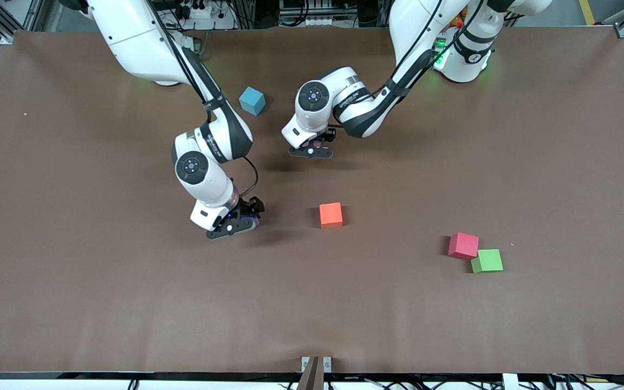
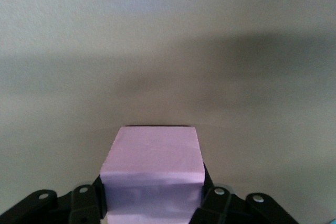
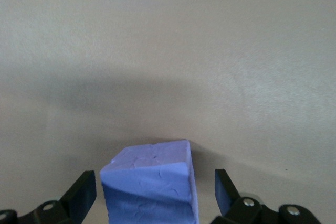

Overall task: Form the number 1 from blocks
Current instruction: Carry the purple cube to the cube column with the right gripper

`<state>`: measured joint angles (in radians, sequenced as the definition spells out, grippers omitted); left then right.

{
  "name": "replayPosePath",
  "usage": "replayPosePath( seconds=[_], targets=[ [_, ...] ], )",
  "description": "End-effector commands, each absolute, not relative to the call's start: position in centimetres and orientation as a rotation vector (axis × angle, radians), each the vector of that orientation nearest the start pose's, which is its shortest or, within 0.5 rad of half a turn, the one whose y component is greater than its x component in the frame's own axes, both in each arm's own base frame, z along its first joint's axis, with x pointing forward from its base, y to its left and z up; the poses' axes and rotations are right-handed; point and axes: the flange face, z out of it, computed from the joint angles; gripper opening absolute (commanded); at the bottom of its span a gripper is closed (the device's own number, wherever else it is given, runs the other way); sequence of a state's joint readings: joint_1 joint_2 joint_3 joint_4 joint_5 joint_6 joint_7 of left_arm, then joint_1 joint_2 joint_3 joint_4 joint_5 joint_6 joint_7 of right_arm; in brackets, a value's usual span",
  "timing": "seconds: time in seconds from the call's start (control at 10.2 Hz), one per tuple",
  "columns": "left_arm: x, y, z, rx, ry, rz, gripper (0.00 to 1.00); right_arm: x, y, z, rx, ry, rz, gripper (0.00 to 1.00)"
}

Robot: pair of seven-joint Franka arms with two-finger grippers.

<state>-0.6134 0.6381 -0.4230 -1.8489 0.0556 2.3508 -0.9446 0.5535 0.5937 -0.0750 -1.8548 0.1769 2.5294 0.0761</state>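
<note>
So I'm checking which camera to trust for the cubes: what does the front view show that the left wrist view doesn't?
Only the front view shows the orange-red cube, the light blue, crimson and green cubes, and the right pincer low at the table. Only the left wrist view shows the light pink cube plainly, clamped between the fingers. Both show the left pincer and brown table.
</note>
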Motion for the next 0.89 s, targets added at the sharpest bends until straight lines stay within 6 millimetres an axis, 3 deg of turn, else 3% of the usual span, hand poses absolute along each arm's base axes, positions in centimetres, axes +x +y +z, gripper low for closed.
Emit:
replayPosePath(
  seconds=[0.0,0.2,0.3,0.39,0.49,0.59,0.79],
  targets=[
    [33.3,-54.5,19.5,-3.171,0.043,0.359,0.0,57.7,30.1,19.9,-3.012,-0.473,-0.091,0.98],
    [32.7,-54.8,19.5,-3.167,0.054,0.359,0.0,58.3,29.0,20.4,-3.015,-0.453,-0.095,0.54],
    [32.6,-54.8,19.5,-3.167,0.055,0.359,0.0,58.6,28.4,20.6,-3.026,-0.424,-0.095,0.43],
    [32.6,-54.8,19.5,-3.167,0.059,0.357,0.0,58.9,27.8,21.7,-3.023,-0.398,-0.109,0.41],
    [32.4,-54.9,19.4,-3.164,0.069,0.354,0.34,59.0,26.5,23.5,-3.013,-0.323,-0.098,0.4],
    [32.3,-55.0,19.6,-3.166,0.074,0.351,0.99,58.5,25.6,25.2,-3.006,-0.28,-0.064,0.4],
    [32.8,-55.0,20.7,-3.183,0.06,0.333,1.0,56.3,25.4,27.3,-3.005,-0.162,-0.047,0.41]
  ],
)
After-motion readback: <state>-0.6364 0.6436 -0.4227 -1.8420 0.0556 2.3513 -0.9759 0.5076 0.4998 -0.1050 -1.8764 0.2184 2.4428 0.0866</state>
